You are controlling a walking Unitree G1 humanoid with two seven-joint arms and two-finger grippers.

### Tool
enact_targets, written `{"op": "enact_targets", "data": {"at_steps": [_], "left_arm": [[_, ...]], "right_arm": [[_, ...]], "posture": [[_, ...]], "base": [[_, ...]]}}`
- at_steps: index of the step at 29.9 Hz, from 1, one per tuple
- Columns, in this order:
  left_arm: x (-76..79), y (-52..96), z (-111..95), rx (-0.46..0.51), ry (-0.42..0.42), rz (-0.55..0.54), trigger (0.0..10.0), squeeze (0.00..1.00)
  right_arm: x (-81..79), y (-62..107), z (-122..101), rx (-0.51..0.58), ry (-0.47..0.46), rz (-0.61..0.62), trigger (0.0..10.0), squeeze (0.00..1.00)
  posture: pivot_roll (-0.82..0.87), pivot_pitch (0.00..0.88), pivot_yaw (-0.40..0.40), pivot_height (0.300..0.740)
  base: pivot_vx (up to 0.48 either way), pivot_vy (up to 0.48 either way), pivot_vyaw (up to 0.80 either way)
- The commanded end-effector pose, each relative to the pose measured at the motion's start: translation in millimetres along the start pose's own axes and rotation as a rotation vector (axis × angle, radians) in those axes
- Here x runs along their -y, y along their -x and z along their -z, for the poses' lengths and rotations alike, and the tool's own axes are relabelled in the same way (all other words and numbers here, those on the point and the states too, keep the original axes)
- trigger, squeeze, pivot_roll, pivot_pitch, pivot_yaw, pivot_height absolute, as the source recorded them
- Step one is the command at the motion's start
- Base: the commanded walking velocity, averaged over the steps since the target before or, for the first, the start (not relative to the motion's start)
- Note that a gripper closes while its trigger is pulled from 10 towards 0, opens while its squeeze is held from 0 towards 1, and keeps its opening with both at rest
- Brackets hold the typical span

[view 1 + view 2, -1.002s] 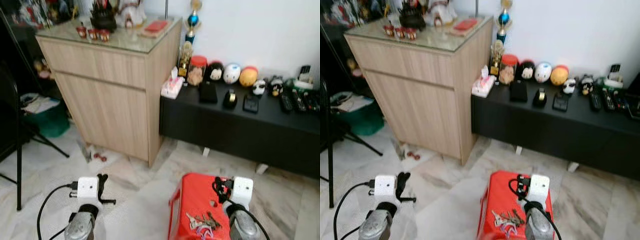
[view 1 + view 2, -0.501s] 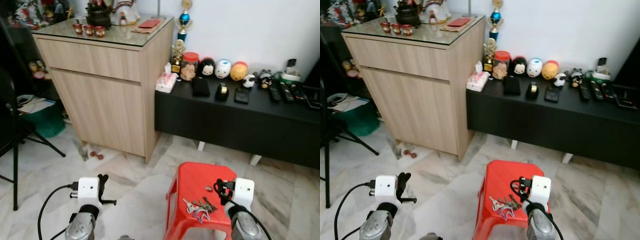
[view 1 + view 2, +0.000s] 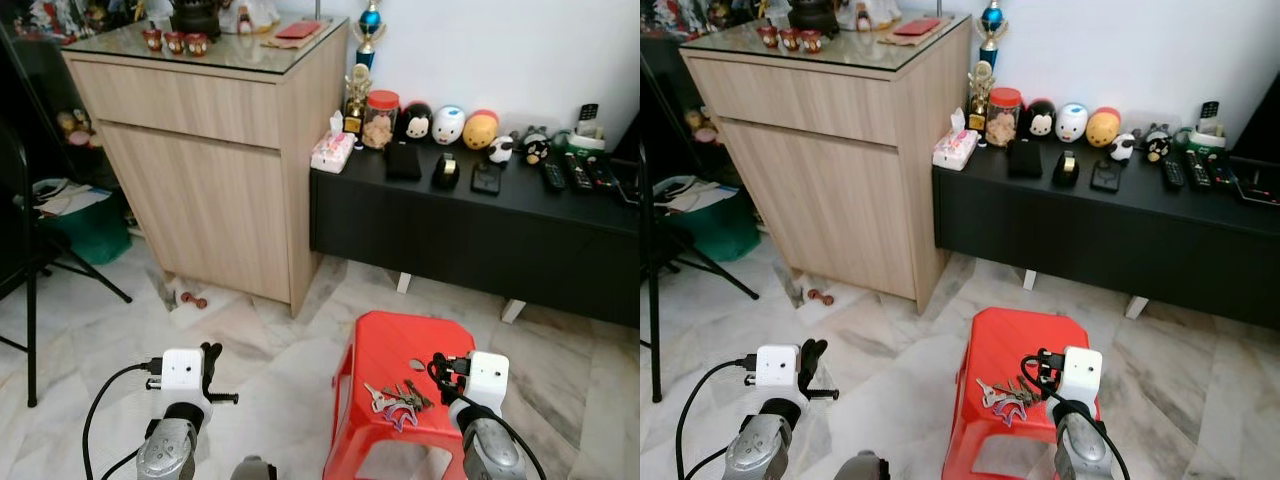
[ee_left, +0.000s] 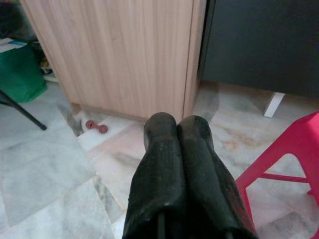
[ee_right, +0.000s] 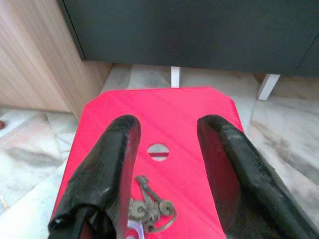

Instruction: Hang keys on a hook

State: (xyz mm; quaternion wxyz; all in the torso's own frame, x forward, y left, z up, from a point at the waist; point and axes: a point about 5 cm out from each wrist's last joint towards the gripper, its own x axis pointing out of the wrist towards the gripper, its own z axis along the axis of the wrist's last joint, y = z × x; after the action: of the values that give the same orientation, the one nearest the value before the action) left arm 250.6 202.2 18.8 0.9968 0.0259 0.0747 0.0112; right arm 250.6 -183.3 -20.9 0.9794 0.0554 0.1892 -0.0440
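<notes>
A marble-tiled floor [image 3: 270, 340] runs up to a wooden cabinet [image 3: 210, 170] and a low black console [image 3: 470, 230] ahead of both grippers. The right gripper [image 5: 167, 164], fingers spread, hovers over a red stool [image 3: 400, 350]; a dull metal bunch of keys [image 3: 397, 400] lies on its seat, between and just below the fingers. The left gripper [image 4: 177, 149], fingers pressed together, hangs above the floor.

Keys [image 3: 397, 400] on stool [image 3: 400, 345]; low console [image 3: 470, 225] behind it; cabinet [image 3: 205, 150] left of console
</notes>
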Motion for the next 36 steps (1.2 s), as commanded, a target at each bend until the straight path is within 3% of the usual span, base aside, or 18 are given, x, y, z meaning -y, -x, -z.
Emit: {"op": "enact_targets", "data": {"at_steps": [1,9,18,36], "left_arm": [[-0.4,-2.1,-3,0.006,0.012,-0.007,10.0,0.0],[0.4,-3.1,-4,0.008,0.014,-0.006,10.0,0.0],[0.0,-5.2,-6,0.013,0.01,-0.002,10.0,0.0],[3.2,-7.4,-8,0.01,0.016,0.022,10.0,0.0]], "right_arm": [[-0.5,-0.5,1,-0.01,0.003,-0.007,10.0,0.0],[-1.5,-0.8,4,-0.041,0.016,-0.012,10.0,0.0],[-2.9,-1.2,1,-0.013,0.008,-0.021,10.0,0.0],[-3.3,3.0,11,-0.063,0.063,-0.055,10.0,0.0]], "posture": [[0.15,0.006,-0.041,0.661],[0.15,0.007,-0.041,0.641],[0.14,0.008,-0.042,0.641],[0.14,0.0,-0.042,0.641]], "base": [[0.0,0.0,0.0],[0.0,0.0,0.0],[0.0,0.0,0.0],[0.0,0.0,0.0]]}}
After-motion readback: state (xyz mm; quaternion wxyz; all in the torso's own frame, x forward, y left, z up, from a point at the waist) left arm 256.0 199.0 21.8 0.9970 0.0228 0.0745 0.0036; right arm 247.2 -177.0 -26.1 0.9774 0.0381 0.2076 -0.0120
